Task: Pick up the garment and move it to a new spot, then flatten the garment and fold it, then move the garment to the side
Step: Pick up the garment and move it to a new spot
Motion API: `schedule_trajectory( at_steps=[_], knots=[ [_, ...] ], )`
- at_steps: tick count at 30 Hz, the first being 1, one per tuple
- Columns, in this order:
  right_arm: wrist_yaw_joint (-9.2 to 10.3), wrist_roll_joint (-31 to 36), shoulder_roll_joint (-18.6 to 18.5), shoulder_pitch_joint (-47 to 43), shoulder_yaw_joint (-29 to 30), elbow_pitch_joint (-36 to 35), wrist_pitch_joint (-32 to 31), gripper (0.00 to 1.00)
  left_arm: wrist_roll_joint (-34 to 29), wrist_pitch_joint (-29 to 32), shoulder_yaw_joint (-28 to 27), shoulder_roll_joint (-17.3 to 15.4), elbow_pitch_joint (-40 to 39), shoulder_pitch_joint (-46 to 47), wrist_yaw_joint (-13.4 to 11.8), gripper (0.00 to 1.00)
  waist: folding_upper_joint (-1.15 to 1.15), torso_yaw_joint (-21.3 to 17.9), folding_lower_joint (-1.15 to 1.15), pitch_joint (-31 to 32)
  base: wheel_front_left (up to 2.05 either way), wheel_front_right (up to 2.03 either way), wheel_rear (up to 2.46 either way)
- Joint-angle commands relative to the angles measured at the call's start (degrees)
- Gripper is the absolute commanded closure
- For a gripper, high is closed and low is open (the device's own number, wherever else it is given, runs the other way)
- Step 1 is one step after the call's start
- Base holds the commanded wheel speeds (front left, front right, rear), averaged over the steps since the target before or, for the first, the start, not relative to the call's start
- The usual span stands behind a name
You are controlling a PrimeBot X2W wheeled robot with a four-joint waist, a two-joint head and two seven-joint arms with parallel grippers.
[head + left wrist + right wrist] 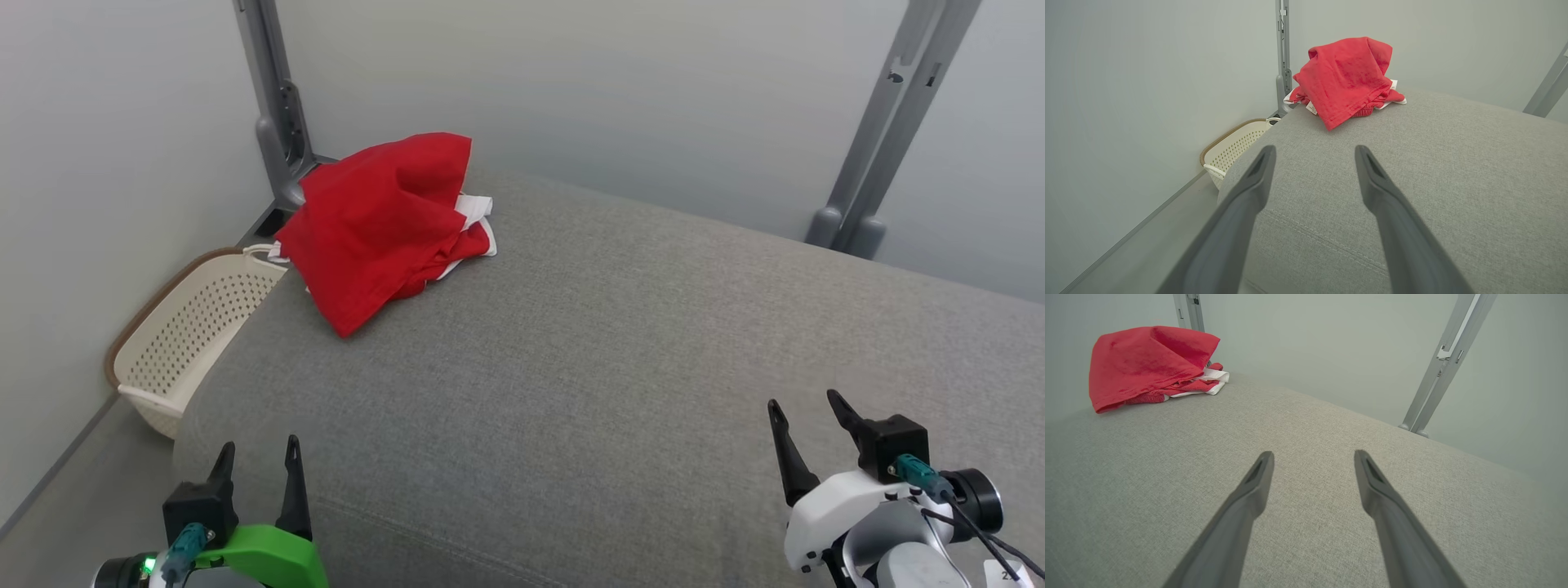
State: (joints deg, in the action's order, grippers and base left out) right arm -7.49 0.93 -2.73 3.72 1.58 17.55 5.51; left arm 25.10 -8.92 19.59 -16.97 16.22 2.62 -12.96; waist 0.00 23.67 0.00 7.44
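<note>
Basket: cream and perforated, on the floor by the wall, just beside the left edge of the surface in my head camera.
Left end effector: at my lower left, over the near edge of the surface. Its two dark fingers are spread apart with nothing between them, and my left wrist camera shows bare grey fabric in the gap.
Left post: grey, standing in the far corner just behind the garment.
Garment: red, with white fabric showing under its right side. It is heaped in a crumpled mound on the far left corner of the surface, well apart from both end effectors.
Surface: grey woven upholstery, with a stitched seam near the front edge.
Right end effector: at my lower right, fingers parted wide and holding nothing.
Right post: grey, at the far wall beyond the surface.
</note>
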Motion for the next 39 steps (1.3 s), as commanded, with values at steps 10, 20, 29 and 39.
schedule_trajectory(
  at_steps=[10, 20, 29, 39],
  knots=[
    [0.0, 0.2, -0.3, 0.8, -0.2, 0.9, 1.1, 0.0, -0.8, 1.9, 2.5, 0.2, 0.9, 5.7, 2.3, 0.0, 0.0, 2.1, 0.0, -2.1, 0.0, 0.0, 0.0],
    [0.01, 1.0, -0.3, -0.8, -1.7, -5.9, -2.5, 0.0, 0.7, 11.8, 7.8, 6.5, 16.5, 26.9, 10.6, 0.0, 0.0, 0.0, 0.0, -7.3, 0.0, 0.0, 0.0],
    [0.01, 5.2, -0.3, 2.3, -4.0, -20.8, -9.7, 0.0, 1.8, 13.2, 5.2, 6.8, 26.8, 46.3, 12.8, 0.0, 0.0, -4.2, 0.0, -22.0, 0.0, 0.0, 0.0],
    [0.0, 8.4, -0.3, 2.6, -5.6, -31.8, -16.2, 0.0, 1.8, 16.7, 4.6, 4.8, 38.6, 59.3, 14.3, 0.0, 0.0, -8.7, 0.0, -32.7, 0.0, 0.0, 0.0]
  ],
)
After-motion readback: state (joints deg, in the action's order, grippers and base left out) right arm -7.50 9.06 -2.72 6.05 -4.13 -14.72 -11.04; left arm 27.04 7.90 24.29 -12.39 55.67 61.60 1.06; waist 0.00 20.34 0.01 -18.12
